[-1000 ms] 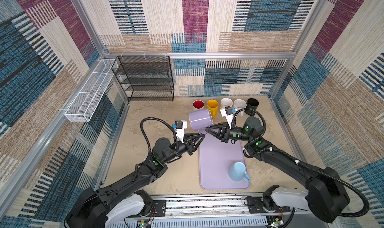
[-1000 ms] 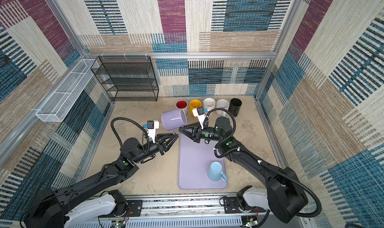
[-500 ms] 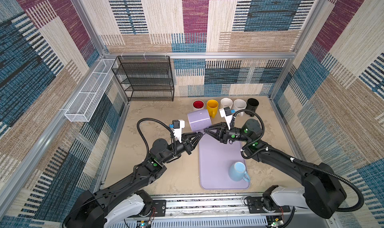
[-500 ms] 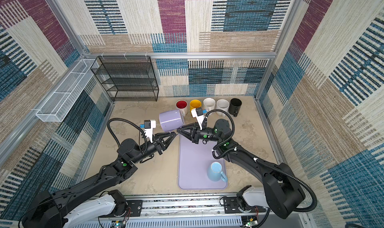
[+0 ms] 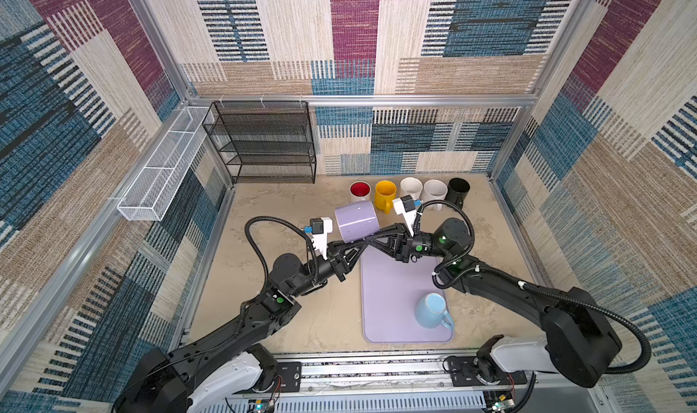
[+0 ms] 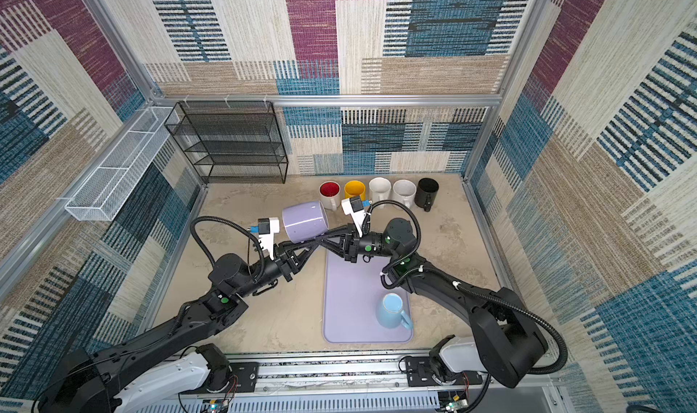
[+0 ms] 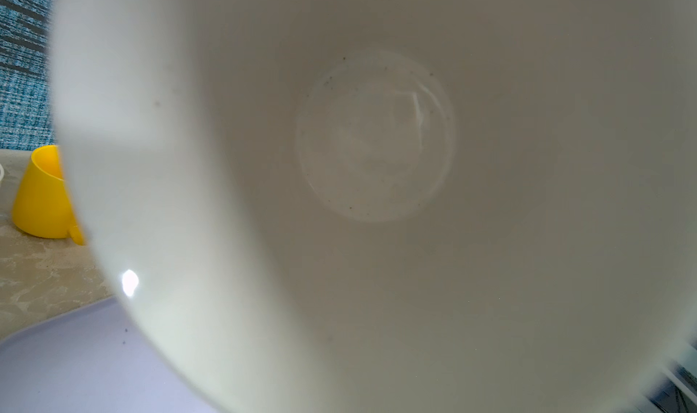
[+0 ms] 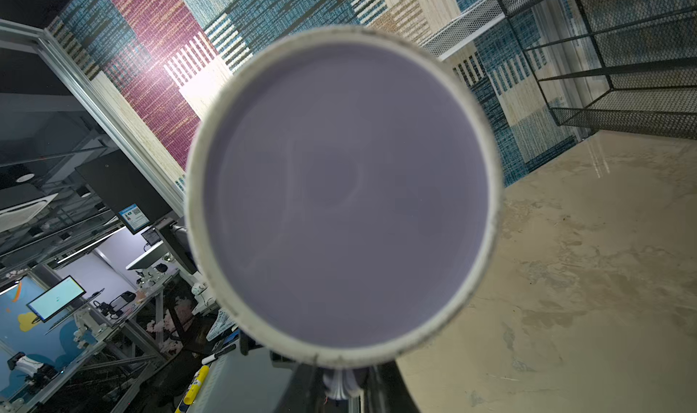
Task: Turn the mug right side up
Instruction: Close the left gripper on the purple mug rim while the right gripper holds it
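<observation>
Fingers (image 8: 388, 392) of my right gripper (image 5: 375, 238) clamp the handle of the lavender mug (image 5: 356, 220), mostly hidden behind its base. It hangs sideways in the air near the far end of the mat (image 5: 392, 301). My left gripper (image 5: 354, 246) reaches under it; I cannot tell whether it grips, since its camera sees only white interior.

**Carried left and nearer**

Has carried the lavender mug (image 5: 356, 222) a little left and slightly nearer over the last second, away from the row of mugs (image 5: 410, 189) by the far wall. Has swung the right gripper (image 5: 370, 240) left and nearer along with it, taking the wrist joint and white camera mount the same way. Has drawn the left gripper (image 5: 362, 244) leftward by less, closing up the small gap between the two grippers' tips just under the mug. Seems to have narrowed the left jaws. Cannot tell whether anything is pinched between them.
</observation>
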Controlling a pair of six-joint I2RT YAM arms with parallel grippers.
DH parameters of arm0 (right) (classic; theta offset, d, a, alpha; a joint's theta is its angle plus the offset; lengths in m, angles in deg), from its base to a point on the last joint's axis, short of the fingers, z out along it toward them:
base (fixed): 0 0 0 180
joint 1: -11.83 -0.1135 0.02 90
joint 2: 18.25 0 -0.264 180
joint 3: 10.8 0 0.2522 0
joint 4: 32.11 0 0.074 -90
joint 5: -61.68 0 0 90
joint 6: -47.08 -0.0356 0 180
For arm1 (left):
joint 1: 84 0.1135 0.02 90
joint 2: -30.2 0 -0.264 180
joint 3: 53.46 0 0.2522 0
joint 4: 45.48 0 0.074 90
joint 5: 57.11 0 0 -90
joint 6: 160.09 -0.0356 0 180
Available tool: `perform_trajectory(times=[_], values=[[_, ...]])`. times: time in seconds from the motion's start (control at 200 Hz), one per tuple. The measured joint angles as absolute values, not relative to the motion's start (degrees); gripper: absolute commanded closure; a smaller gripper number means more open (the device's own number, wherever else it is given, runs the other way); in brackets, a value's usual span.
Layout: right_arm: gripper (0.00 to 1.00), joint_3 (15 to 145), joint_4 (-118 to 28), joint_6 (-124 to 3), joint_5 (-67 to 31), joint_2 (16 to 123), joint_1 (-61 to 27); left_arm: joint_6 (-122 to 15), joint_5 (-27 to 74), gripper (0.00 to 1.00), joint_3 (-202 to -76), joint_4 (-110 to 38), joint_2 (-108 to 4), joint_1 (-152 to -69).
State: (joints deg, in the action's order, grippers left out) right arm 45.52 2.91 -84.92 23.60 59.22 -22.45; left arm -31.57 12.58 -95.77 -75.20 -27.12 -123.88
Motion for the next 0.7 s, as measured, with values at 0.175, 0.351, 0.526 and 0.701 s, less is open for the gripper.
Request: perform_trajectory(times=[0.175,0.351,0.526,0.701], values=[[1.00,44.5,7.1,-86.1,23.1,60.0,-22.9,-30.8,12.6,0.88,-95.2,-76.4,-26.5,-123.9],[1.00,44.1,9.3,-86.6,23.1,60.3,-23.3,-30.2,12.0,1.00,-94.6,-77.1,-25.7,-123.6],[1.00,44.1,9.7,-87.4,23.1,60.5,-23.5,-30.3,11.8,1.00,-94.5,-77.1,-25.3,-123.5],[0.85,44.1,8.0,-86.9,22.6,59.7,-23.6,-30.2,11.9,1.00,-94.5,-76.7,-25.1,-123.5]])
